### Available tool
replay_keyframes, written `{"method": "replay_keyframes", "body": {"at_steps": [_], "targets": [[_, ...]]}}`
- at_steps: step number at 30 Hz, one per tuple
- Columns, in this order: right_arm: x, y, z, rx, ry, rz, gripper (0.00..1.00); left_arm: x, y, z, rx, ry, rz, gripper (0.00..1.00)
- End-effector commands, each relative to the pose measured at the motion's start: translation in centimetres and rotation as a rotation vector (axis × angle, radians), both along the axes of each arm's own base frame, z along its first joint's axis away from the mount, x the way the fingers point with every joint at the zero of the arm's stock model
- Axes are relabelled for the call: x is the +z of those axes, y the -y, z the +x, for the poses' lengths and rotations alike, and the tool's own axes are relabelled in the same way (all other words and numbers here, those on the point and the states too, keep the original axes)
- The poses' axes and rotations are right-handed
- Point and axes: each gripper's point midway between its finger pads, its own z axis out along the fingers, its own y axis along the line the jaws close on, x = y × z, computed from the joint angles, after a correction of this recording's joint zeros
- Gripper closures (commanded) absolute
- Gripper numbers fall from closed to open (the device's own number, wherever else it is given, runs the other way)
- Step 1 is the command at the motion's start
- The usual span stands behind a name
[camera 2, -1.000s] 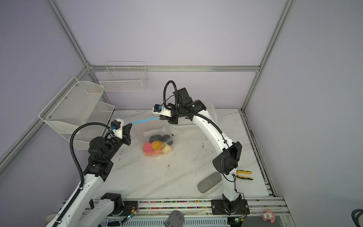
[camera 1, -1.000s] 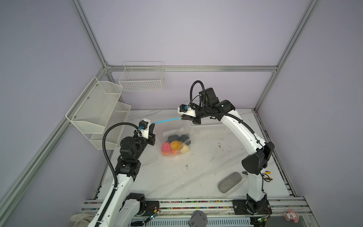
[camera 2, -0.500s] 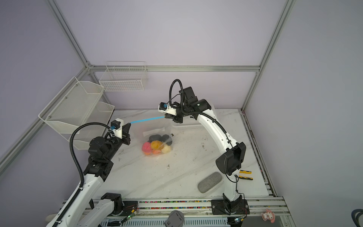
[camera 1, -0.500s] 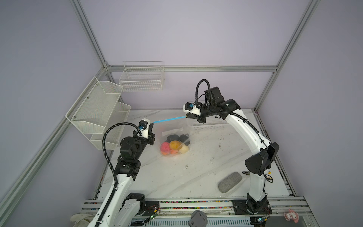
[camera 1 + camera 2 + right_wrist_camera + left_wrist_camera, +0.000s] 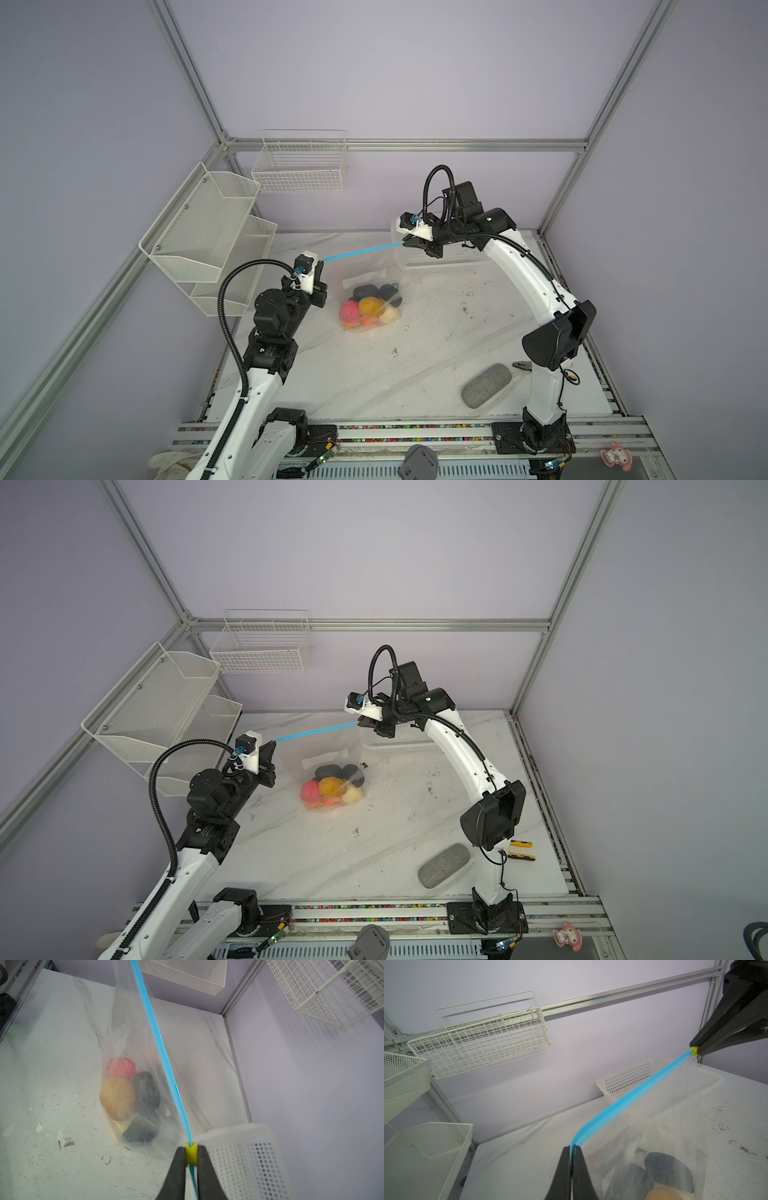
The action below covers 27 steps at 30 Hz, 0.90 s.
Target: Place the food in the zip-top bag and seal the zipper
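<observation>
- Left claw (image 5: 572,1148), nearest: clamped tight on near end of zipper (image 5: 361,250), anchoring it.
- Zip-top bag (image 5: 365,276): hangs from taut strip between arms. Food (image 5: 368,307) heaped in its bottom, seemingly resting on counter (image 5: 374,374).
- Right claw (image 5: 191,1148), farther: nipped on yellow tab (image 5: 191,1157) at bag's far corner, above white basket (image 5: 449,266).
- Step: sealing, near done by look.
- Next: ease tab to end-stop, check closure, then release.
- Versus second ago: right claw farther from left, blue span longer.
</observation>
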Motion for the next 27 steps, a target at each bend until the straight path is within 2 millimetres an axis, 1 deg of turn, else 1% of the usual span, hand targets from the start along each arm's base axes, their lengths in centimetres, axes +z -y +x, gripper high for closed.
{"method": "replay_keyframes", "body": {"at_steps": [1,7,17,20,23,25,27], "targets": [[1.7,1.6,-0.4,-0.021,0.025,0.012,0.87,2.3,-1.3,-0.3,0.06,0.07,0.021,1.0],[1.8,2.3,-0.1,-0.031,0.028,0.014,0.87,2.3,-1.5,-0.3,0.068,0.071,0.021,1.0],[1.6,3.1,0.1,-0.048,0.026,0.01,0.86,2.5,-1.3,-0.4,0.05,0.076,0.017,1.0],[1.8,3.0,-0.2,-0.04,0.019,0.023,0.85,2.6,-0.7,-0.4,0.015,0.082,0.009,1.0],[2.1,2.5,-1.2,0.007,0.016,0.042,0.77,3.2,0.8,-0.8,-0.074,0.103,-0.002,1.0],[2.2,2.0,-1.9,0.03,0.015,0.043,0.65,3.9,1.9,-1.3,-0.144,0.128,-0.006,1.0],[2.5,1.1,-2.8,0.059,0.021,0.048,0.56,4.4,2.7,-1.7,-0.197,0.146,-0.004,1.0]]}}
